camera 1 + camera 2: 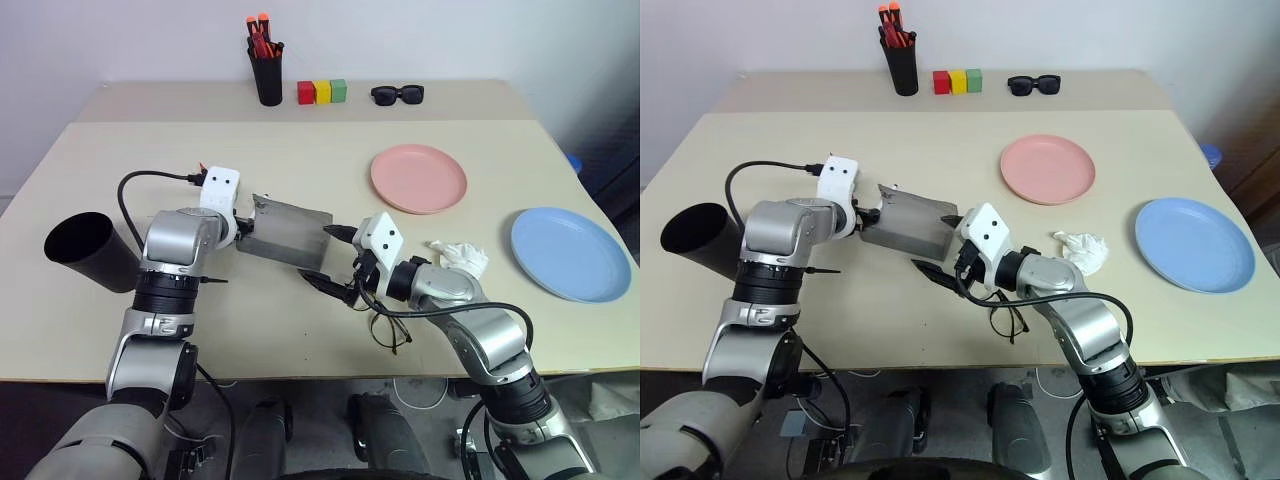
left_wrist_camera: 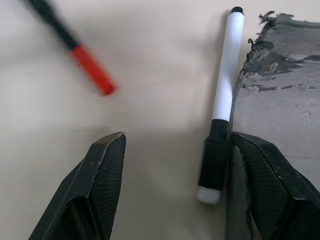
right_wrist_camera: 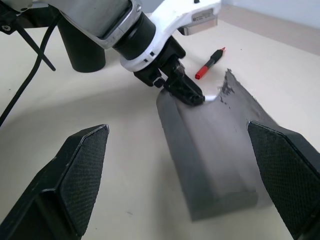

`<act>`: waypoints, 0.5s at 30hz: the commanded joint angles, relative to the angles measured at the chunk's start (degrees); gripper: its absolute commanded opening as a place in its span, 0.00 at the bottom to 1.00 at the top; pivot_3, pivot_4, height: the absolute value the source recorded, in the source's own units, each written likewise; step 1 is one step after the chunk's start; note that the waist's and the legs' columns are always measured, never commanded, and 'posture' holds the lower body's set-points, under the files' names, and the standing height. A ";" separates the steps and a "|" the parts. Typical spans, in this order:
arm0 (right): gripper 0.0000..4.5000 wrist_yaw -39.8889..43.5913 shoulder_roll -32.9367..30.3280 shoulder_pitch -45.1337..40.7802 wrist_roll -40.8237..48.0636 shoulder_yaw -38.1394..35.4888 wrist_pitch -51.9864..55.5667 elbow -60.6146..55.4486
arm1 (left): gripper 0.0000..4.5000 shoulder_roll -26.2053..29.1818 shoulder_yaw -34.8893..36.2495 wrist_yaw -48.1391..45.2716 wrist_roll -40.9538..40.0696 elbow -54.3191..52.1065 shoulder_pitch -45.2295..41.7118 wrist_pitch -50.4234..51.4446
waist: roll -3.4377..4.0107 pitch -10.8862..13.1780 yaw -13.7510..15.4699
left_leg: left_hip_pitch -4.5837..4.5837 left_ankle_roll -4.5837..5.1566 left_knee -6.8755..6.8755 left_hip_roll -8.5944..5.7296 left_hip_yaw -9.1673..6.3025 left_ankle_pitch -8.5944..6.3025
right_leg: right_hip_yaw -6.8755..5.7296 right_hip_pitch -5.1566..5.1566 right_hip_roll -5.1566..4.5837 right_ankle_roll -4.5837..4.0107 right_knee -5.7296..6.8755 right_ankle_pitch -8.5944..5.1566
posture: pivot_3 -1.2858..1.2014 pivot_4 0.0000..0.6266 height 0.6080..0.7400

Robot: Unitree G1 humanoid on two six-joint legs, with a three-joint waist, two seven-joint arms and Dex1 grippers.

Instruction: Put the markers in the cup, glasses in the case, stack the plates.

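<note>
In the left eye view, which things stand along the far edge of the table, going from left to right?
Black pen cup with orange-capped pens → red block → yellow block → green block → black sunglasses.

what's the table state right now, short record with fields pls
left gripper: open, at the white marker beside the case
right gripper: open, facing the case
red marker: loose on the table
glasses: on the table, not in the case
cup: standing upright
plates: pink plate and blue plate apart, unstacked
</note>
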 commanded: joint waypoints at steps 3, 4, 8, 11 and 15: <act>1.00 0.19 0.38 0.02 0.19 -0.20 -1.04 -1.10 | 0.74 -1.24 4.84 3.98 0.84 -0.78 -0.24 -2.21 | 0.00 0.00 0.19 | -0.02 0.00 0.01 0.00 0.00 0.00 | 0.00 0.00 -0.01 0.00 0.00 0.00 | 0.52 0.24 1.00; 1.00 0.22 0.39 -0.03 0.19 -0.21 -1.06 -1.01 | 0.74 -1.48 5.19 3.92 0.62 -0.73 -0.32 -2.22 | 0.00 0.00 0.20 | -0.02 -0.01 0.01 -0.01 0.00 0.00 | 0.00 0.00 -0.02 0.00 -0.01 0.00 | 0.52 0.24 1.00; 1.00 0.36 0.50 -0.18 0.21 -0.20 -1.15 -0.66 | 0.74 -1.85 2.54 -0.88 -1.85 -4.13 0.52 -1.67 | 0.00 0.00 0.24 | -0.04 -0.02 0.01 -0.01 0.00 0.01 | 0.00 0.00 -0.02 0.00 -0.02 0.00 | 0.52 0.24 1.00; 1.00 0.35 0.58 -0.27 0.19 -0.22 -1.19 -0.46 | 0.74 -1.15 -2.57 -5.49 -3.70 -8.66 2.01 0.11 | 0.00 0.00 0.29 | -0.06 -0.03 0.00 -0.02 0.00 0.01 | 0.00 0.00 -0.03 0.00 -0.04 0.00 | 0.52 0.24 1.00; 1.00 0.20 0.67 -0.23 0.10 -0.24 -1.21 -0.40 | 0.74 -0.73 -4.70 -7.86 -4.75 -11.67 3.05 0.43 | 0.00 0.00 0.19 | -0.06 -0.03 0.00 -0.02 0.00 0.01 | 0.00 0.00 -0.03 0.00 -0.05 0.00 | 0.52 0.24 1.00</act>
